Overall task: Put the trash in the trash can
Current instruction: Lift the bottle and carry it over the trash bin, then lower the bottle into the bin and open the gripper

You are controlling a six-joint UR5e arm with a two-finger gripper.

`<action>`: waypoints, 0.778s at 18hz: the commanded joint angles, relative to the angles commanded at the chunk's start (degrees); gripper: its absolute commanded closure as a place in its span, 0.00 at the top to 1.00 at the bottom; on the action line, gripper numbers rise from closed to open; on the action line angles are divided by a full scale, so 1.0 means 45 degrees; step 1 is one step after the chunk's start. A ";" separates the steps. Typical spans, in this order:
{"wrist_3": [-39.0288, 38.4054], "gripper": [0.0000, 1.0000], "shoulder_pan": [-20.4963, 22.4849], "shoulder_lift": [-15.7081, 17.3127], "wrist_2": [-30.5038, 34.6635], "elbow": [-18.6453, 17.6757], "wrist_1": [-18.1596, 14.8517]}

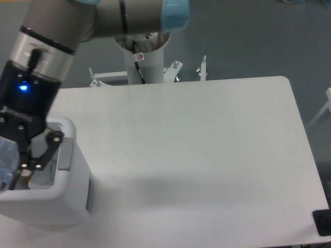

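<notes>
The tool (11, 170) is hanging over the open trash can (67, 206) at the surface's (196, 155) left edge. Its fingers are clamping a clear crushed bottle (6, 157) just above the can's mouth.

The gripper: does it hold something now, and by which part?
The gripper seems to hold the clear bottle above the trash can; the held part cannot be told.

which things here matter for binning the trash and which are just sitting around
Part of the job:
- white boxy plastic trash can with a grey tab
- crushed clear plastic bottle, at the gripper
- black two-finger gripper, over the can's opening

Just there:
- white rounded table
- white pedestal with bolted feet
</notes>
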 joint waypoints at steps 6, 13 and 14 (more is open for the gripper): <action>0.1331 0.41 -0.0020 -0.0253 0.0039 -0.0626 0.0369; 0.1565 0.92 -0.0020 -0.0528 0.0117 -0.0645 0.1211; 0.1565 1.00 -0.0020 -0.0489 0.0117 -0.0645 0.1211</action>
